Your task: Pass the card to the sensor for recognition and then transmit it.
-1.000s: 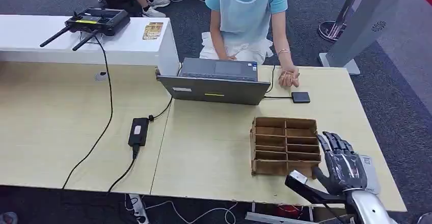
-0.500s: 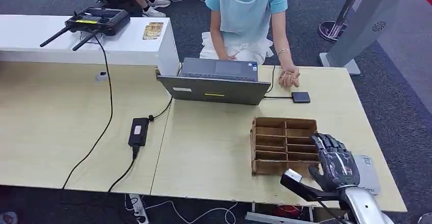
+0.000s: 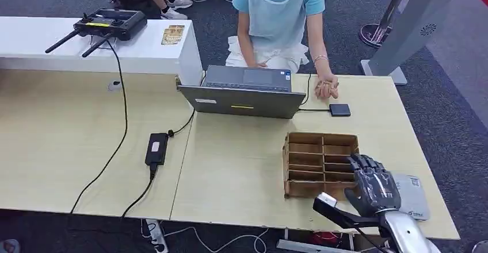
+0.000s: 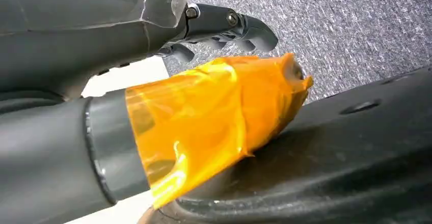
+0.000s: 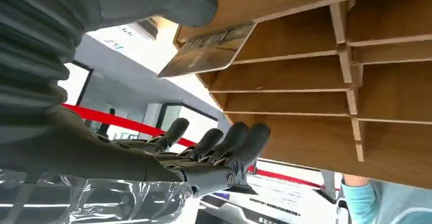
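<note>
At the near right corner of the table, the right hand [image 3: 375,186] is hovering over the wooden slotted card rack [image 3: 313,164], fingers spread, grasping nothing. The card [image 5: 208,51] is sticking out of a slot, just beside the thumb [image 5: 153,0]. Judged step: reaching to pick. Next: closing thumb and fingers on the card's exposed edge, then lifting clear.

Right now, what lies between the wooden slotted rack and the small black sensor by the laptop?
In the head view, only bare tabletop separates the wooden rack from the black sensor.
</note>
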